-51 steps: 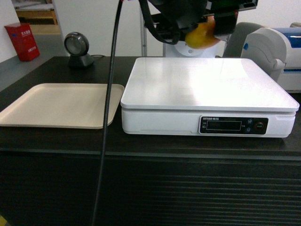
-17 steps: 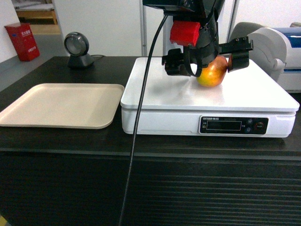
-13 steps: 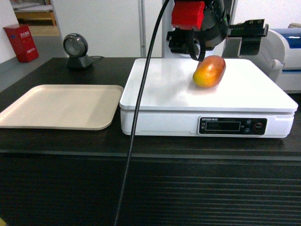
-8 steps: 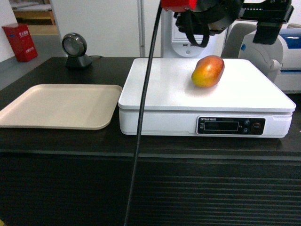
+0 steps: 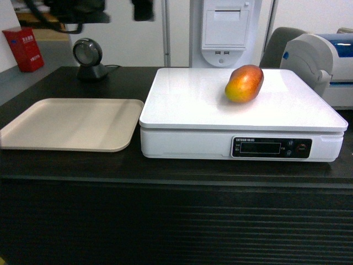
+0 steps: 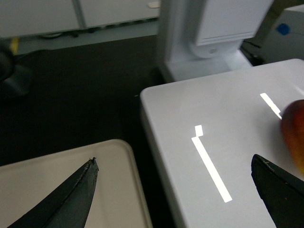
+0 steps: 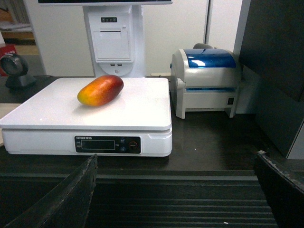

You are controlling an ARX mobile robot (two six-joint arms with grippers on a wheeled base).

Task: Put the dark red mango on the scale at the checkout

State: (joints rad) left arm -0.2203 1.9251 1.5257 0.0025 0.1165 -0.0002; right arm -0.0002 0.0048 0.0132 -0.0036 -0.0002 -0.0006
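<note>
The dark red mango [image 5: 244,83] lies on its side on the scale [image 5: 193,105], free of both grippers, so the step in hand is withdrawing cleanly without jogging it. The left gripper [image 6: 175,190] hangs open, mango well off to its right; the right gripper [image 7: 175,190], open, sits well back, mango ahead-left.

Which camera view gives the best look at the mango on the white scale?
The right wrist view: the whole mango shows side-on, lying on the scale, red end to yellow end. The head view also shows it whole, but at a slant. The left wrist view catches only its red edge, partly behind a tool finger.
</note>
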